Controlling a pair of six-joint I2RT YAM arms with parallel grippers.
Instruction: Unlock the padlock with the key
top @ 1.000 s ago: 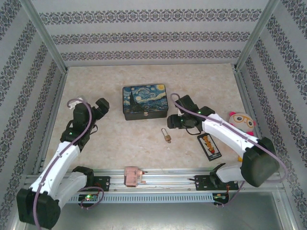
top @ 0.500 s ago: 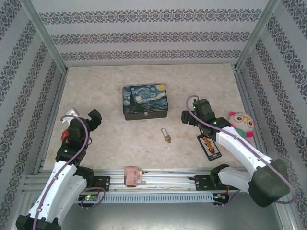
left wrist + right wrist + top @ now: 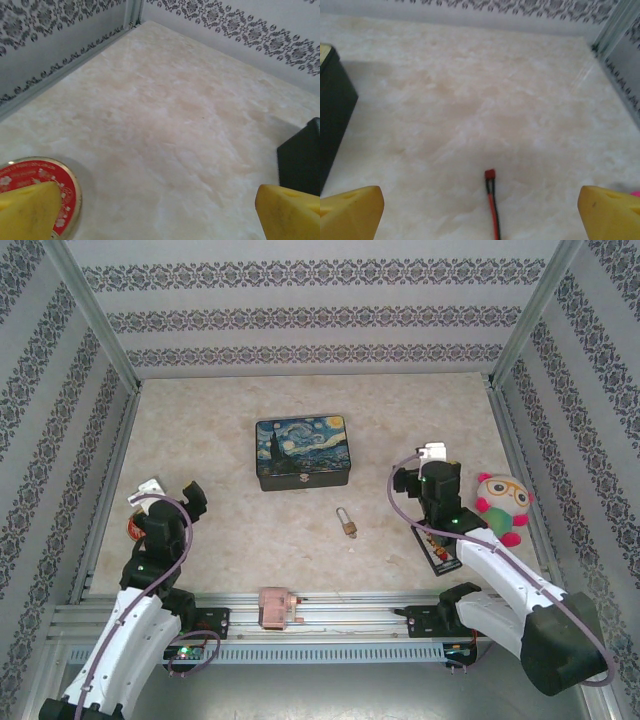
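Brass-gold padlock (image 3: 349,528) is lying flat on the pale marble-look table (image 3: 240,530), silver shackle pointing toward the back wall. It sits just on the near side of the dark blue painted box (image 3: 302,452), close to it but not touching, roughly in the middle between the two arms.

From the overhead view, the right pincer (image 3: 420,475) is the closer one. The padlock lies off to its left and a bit nearer the arm bases, with bare table between them, so no contact at all. In the right wrist view we see that pincer (image 3: 480,212) with its yellow fingertips (image 3: 350,210) spread wide toward both bottom corners and nothing between them. Ahead of it there's just a thin red-and-black wire (image 3: 491,200) with a red plug end on the table, and a dark edge of the box at the far left.

The left pincer (image 3: 172,492) is well apart from the padlock, way over on the left side of the table. Its wrist view shows the same story: the pincer (image 3: 157,212) is spread wide, yellow fingertips (image 3: 27,212) far apart, holding nothing. A round red tin (image 3: 35,175) sits right by its left fingertip, and a dark corner of the box pokes in at the right.

We also spot a pink and white plush toy (image 3: 503,502) beside the right arm and a black card (image 3: 441,553) partly under it.
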